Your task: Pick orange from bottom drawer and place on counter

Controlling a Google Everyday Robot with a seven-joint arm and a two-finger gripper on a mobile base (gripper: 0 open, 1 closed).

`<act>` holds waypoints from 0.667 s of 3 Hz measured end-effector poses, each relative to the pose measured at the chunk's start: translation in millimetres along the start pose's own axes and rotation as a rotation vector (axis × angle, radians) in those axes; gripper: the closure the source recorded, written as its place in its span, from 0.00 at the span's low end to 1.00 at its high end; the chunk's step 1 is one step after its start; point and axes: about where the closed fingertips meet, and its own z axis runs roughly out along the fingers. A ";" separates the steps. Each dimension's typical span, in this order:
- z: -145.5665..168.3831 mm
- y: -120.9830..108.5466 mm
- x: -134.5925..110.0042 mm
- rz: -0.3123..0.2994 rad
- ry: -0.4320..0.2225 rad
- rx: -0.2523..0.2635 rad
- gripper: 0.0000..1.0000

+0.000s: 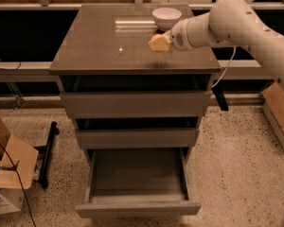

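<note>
My gripper (157, 43) hangs just above the counter (99, 46), right of its middle and a little in front of the white bowl. It is shut on the orange (159, 43), which shows only as a small yellow-orange lump at the tip. The white arm reaches in from the right. The bottom drawer (137, 174) is pulled open below, and its plain box interior holds nothing. The two shallower drawers above it are slightly ajar.
A white bowl (166, 17) stands at the back right of the counter. Cardboard boxes lie on the floor at the left (9, 169) and at the right (279, 112). A black stand (47, 150) lies on the floor left of the cabinet.
</note>
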 end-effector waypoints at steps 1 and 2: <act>39.1 -47.5 -9.3 0.001 -0.026 -0.016 0.98; 52.9 -70.9 -17.4 0.005 -0.060 -0.014 0.76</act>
